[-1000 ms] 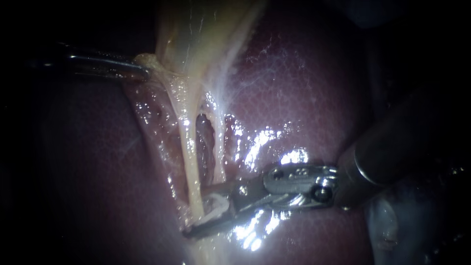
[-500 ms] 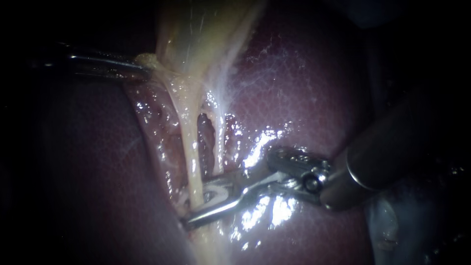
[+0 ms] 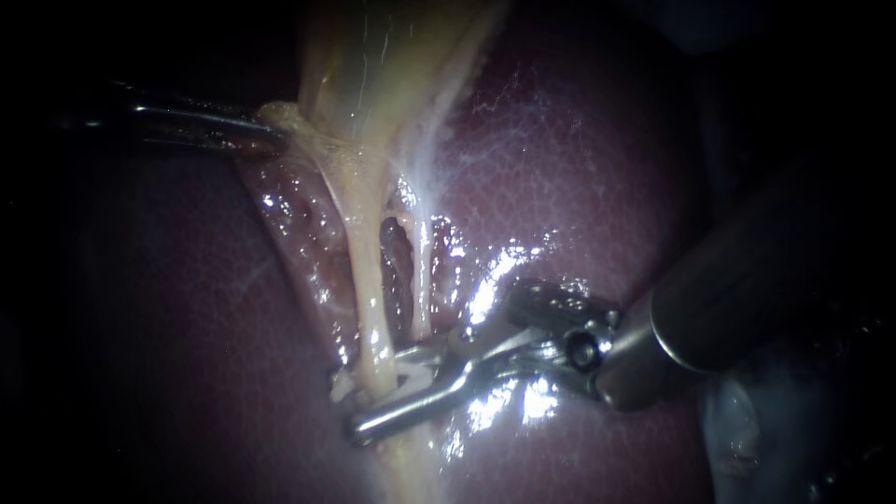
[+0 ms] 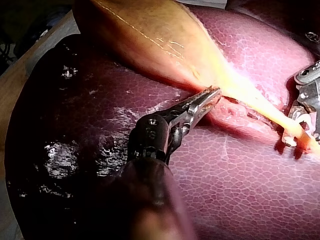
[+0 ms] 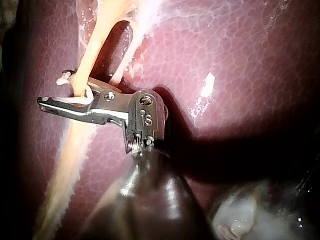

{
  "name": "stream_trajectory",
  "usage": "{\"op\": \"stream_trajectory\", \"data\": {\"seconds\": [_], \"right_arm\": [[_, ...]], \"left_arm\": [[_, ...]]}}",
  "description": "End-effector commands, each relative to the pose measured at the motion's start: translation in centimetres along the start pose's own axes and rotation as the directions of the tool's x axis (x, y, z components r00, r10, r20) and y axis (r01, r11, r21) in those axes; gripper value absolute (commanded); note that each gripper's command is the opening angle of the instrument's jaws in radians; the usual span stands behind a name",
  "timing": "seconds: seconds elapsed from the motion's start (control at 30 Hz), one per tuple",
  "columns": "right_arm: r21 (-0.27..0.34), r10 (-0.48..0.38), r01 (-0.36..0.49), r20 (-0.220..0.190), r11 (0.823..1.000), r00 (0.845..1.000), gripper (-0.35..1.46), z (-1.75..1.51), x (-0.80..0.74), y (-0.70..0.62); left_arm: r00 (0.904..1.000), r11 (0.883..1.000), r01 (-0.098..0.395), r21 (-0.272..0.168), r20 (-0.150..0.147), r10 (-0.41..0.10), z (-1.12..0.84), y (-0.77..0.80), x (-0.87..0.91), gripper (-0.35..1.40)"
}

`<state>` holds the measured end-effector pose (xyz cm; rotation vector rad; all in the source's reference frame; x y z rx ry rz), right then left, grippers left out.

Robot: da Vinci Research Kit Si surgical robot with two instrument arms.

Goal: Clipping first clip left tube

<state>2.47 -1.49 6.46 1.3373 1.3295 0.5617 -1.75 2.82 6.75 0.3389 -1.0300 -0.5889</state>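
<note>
Endoscope view shows the right instrument (image 3: 378,392) reaching in from the right across the glistening liver (image 3: 579,168). Its end effector straddles the left tube (image 3: 369,289) low on the stalk. One jaw lies behind the tube and the longer one in front. A white clip (image 3: 418,370) sits gripped between the two jaws and is still open around the tube, with its tips well apart. The thinner right tube (image 3: 422,271) runs just beside the left one, apart from it across a dark slot, and it ends close above the upper jaw, outside the clip.

Higher up, the left instrument (image 3: 275,138) comes in from the left. Its end effector is closed on a fold of pale tissue at the edge of the gallbladder (image 3: 392,65), where that narrows toward the tubes.

From the left wrist camera, the left instrument (image 4: 212,95) has its jaws pressed together on that edge of the gallbladder (image 4: 150,35).

From the right wrist camera, the right instrument (image 5: 67,92) has the left tube (image 5: 95,45) passing between its jaws, while the right tube (image 5: 127,55) stays beside them.
</note>
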Motion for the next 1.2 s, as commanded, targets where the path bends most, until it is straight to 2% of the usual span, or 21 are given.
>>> {"op": "stream_trajectory", "data": {"seconds": [0.03, 0.17, 0.27, 0.4, 0.63, 0.7, 1.2], "right_arm": [[0.001, -0.001, 0.001, 0.001, 1.000, 1.000, 0.45, 0.00, 0.00, 0.00], [0.000, -0.001, 0.001, 0.000, 1.000, 1.000, 0.41, 0.00, 0.01, 0.01], [-0.001, 0.000, 0.000, 0.000, 1.000, 1.000, 0.30, -0.01, 0.02, 0.00], [-0.002, 0.001, -0.001, -0.001, 1.000, 1.000, 0.06, -0.02, 0.04, -0.01], [-0.003, 0.001, -0.001, -0.001, 1.000, 1.000, -0.17, -0.01, 0.05, 0.00], [-0.003, 0.001, -0.001, -0.001, 1.000, 1.000, -0.35, -0.02, 0.05, 0.01], [-0.010, 0.013, -0.013, 0.000, 1.000, 1.000, -0.35, -0.06, 0.05, 0.06]], "left_arm": [[1.0000, 1.000, 0.000, 0.000, 0.000, 0.000, 0.00, 0.00, 0.00, -0.35], [1.0000, 1.000, 0.000, 0.000, 0.000, 0.000, 0.00, 0.00, 0.00, -0.35], [1.0000, 1.000, 0.000, 0.000, 0.000, 0.000, 0.00, 0.00, 0.00, -0.35], [1.0000, 1.000, 0.000, 0.000, 0.000, 0.000, 0.00, 0.00, 0.00, -0.35], [1.0000, 1.000, 0.000, 0.000, 0.000, 0.000, 0.00, 0.00, 0.00, -0.35], [1.0000, 1.000, 0.000, 0.000, 0.000, 0.000, 0.00, 0.00, 0.00, -0.35], [1.0000, 1.000, 0.000, 0.000, 0.000, 0.000, 0.00, 0.00, 0.00, -0.35]]}}
